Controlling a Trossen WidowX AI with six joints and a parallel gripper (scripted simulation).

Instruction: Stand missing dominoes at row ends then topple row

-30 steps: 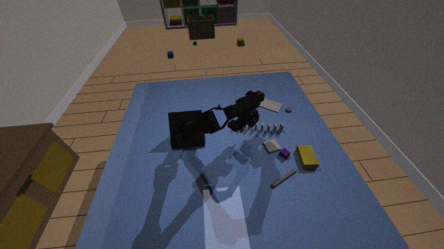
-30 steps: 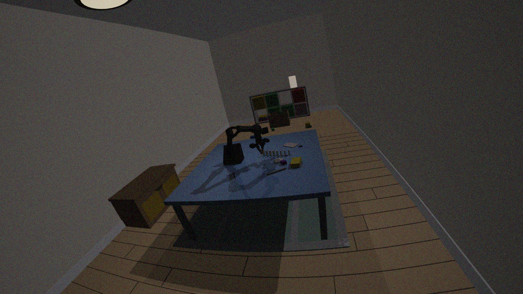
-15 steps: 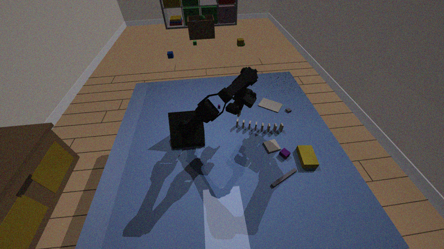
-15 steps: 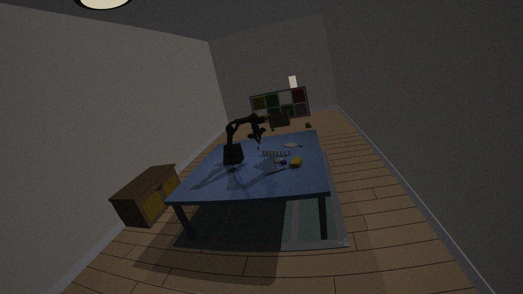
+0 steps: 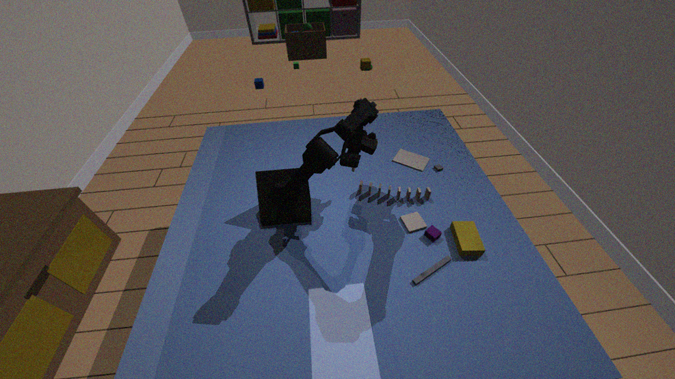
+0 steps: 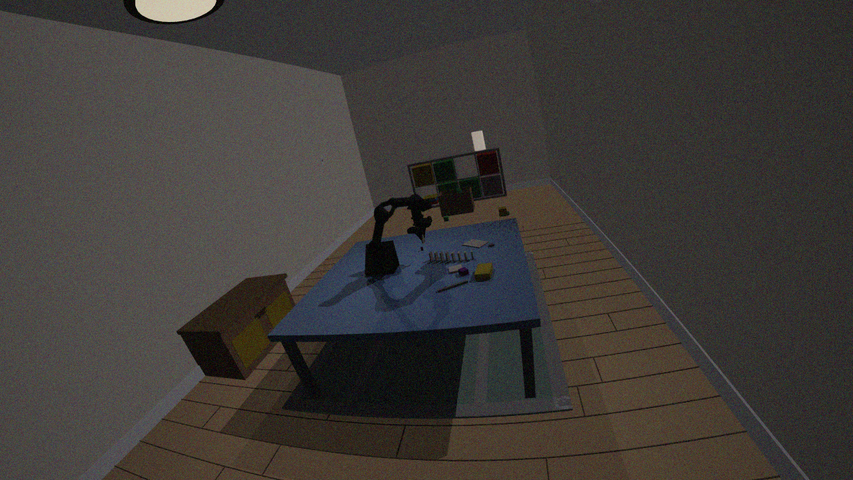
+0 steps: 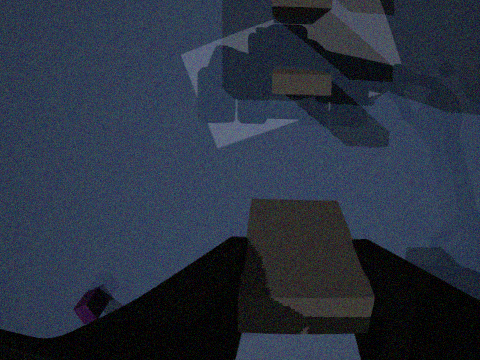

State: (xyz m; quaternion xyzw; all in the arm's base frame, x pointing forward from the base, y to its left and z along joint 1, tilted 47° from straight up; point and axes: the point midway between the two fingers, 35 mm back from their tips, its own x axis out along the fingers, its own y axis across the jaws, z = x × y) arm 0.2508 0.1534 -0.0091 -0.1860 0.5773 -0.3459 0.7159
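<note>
My gripper (image 5: pixel 353 165) (image 6: pixel 422 238) (image 7: pixel 299 256) is shut on a light brown domino (image 7: pixel 305 260), held above the table beyond the row's left end in the top view. The held domino is tiny in the top and exterior views and large between the dark fingers in the wrist view. The row of several standing dominoes (image 5: pixel 398 193) (image 6: pixel 430 257) runs rightward in the top and exterior views. All look upright and evenly spaced. The row's near end domino (image 7: pixel 302 82) shows in the upper wrist view, apart from my fingers. No loose domino can be told apart on the table.
A white tile (image 5: pixel 409 159) and a small grey piece (image 5: pixel 438 167) lie behind the row. A cream tile (image 5: pixel 413 222), a purple cube (image 5: pixel 432 232), a yellow block (image 5: pixel 467 237) and a grey bar (image 5: pixel 431 270) lie in front. A small purple piece (image 7: pixel 92 305) shows in the wrist view.
</note>
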